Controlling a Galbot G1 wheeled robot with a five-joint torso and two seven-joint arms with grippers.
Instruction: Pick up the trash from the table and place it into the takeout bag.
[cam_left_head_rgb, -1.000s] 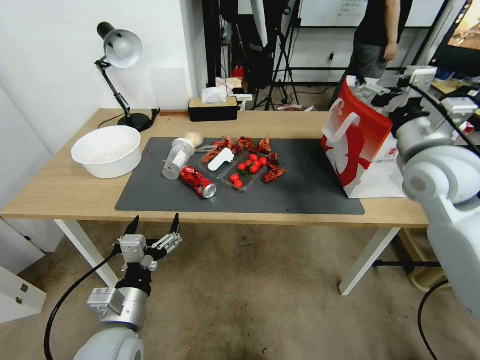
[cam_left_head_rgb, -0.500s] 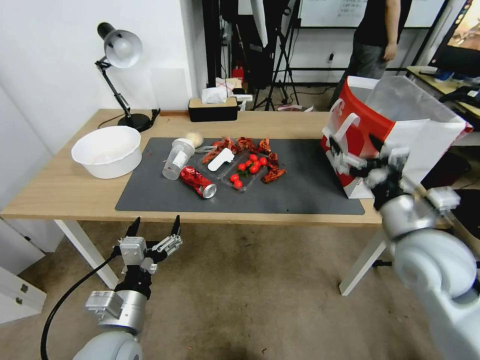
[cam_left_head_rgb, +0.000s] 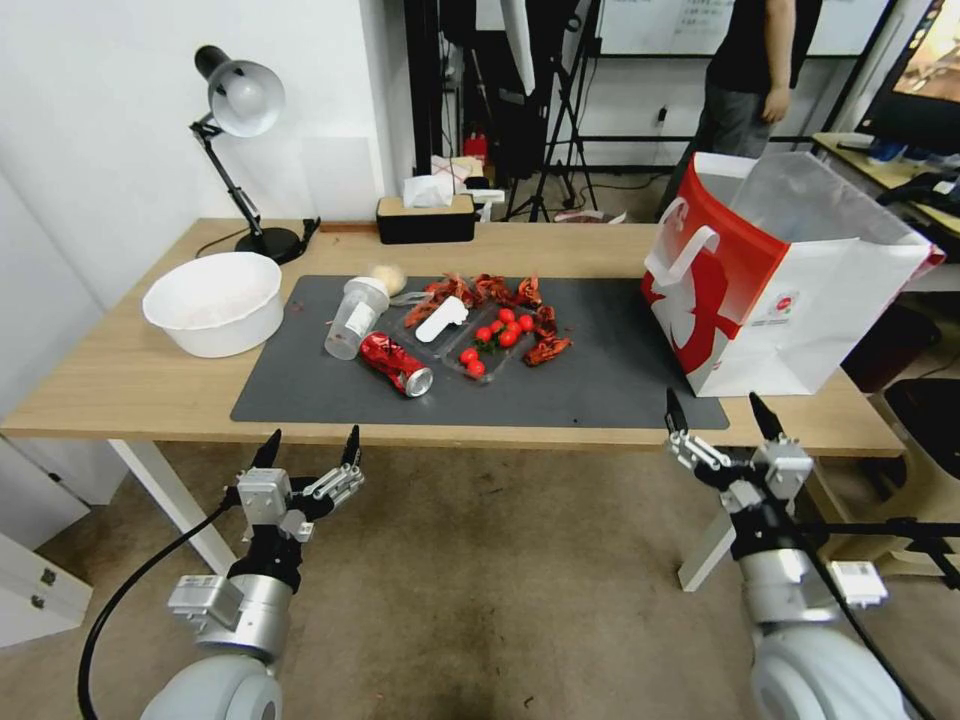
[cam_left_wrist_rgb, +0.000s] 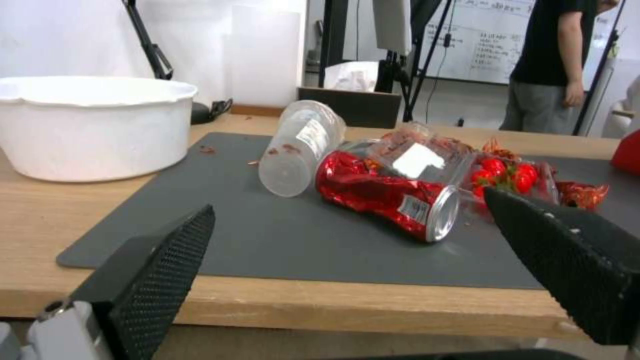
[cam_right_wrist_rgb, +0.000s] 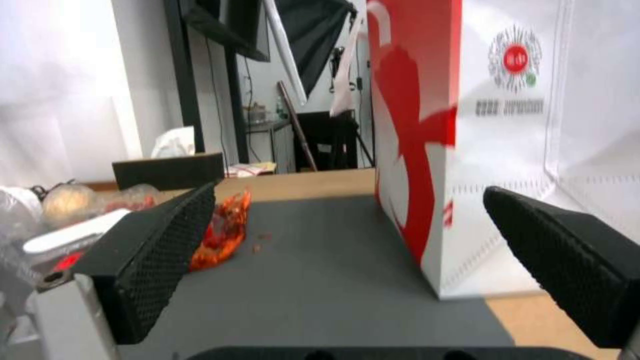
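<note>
We held our left hand (cam_left_head_rgb: 307, 448) low in front of the long light-wood bench (cam_left_head_rgb: 130, 380), below its near edge, fingers spread wide and holding nothing. Our right hand (cam_left_head_rgb: 722, 418) sat the same way, wide apart and empty, just before the near edge of the bench below the large boxy red-and-white paper takeout bag (cam_left_head_rgb: 760, 290).

That bag stood upright and open-topped on the bench at the right end of the big dark grey mat (cam_left_head_rgb: 600, 385). On the mat, well apart from the bag, the crushed shiny red drink can (cam_left_head_rgb: 396, 363) lay on its side, touching the clear plastic cup with white lid (cam_left_head_rgb: 356, 316), which was also tipped over. A small beige paper ball (cam_left_head_rgb: 388, 275) rested just behind the cup. Beside the can lay a clear tray with small red tomatoes (cam_left_head_rgb: 497, 338) and red shell scraps (cam_left_head_rgb: 545, 348). The large white plastic bowl (cam_left_head_rgb: 213, 302) stood on the bench, left of the mat.
</note>
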